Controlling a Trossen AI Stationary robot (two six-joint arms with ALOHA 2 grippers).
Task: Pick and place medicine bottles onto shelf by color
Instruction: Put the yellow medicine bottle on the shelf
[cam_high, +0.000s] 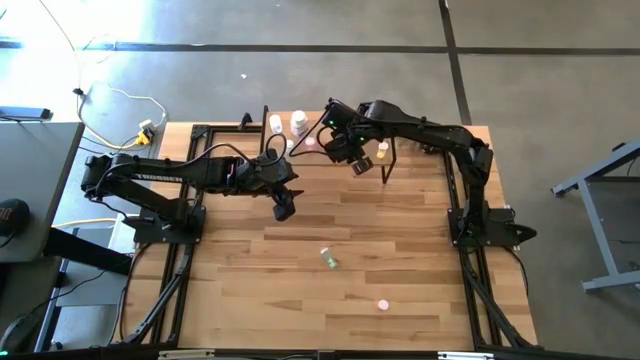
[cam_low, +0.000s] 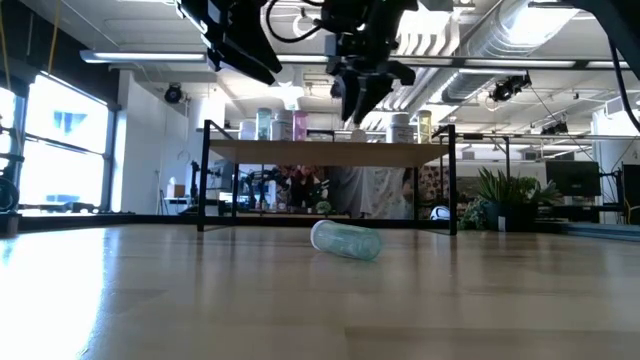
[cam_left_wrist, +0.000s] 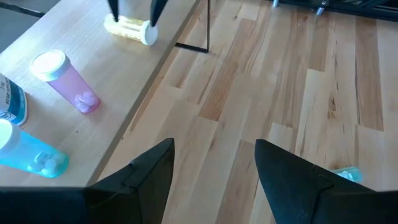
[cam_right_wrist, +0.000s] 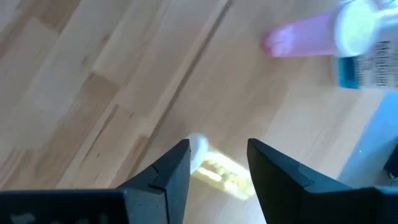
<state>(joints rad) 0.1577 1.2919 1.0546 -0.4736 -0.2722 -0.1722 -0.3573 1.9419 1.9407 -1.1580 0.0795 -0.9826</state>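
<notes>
On the bare counter (cam_high: 400, 250) two bottles lie loose: a pink bottle (cam_high: 382, 304) nearest the front edge, at about five o'clock from the centre, and a pale green bottle (cam_high: 329, 259) on its side near the middle.

Beyond them, the left arm reaches in from nine o'clock, elbow bent, its left pincer (cam_high: 284, 209) hanging above the counter just short of the shelf (cam_high: 395, 150), fingers half open and holding nothing.

The right arm folds in from three o'clock, its forearm stretched over the shelf. The right pincer (cam_high: 358, 163) points down above the shelf top, fingers parted with nothing gripped; a yellow bottle (cam_right_wrist: 214, 168) lies on the shelf beneath the gap.

At twelve o'clock, the shelf also carries a standing pink bottle (cam_left_wrist: 65, 81), a turquoise one (cam_left_wrist: 28, 152), an orange-yellow one (cam_high: 383, 151) and three white bottles (cam_high: 287, 123).
</notes>
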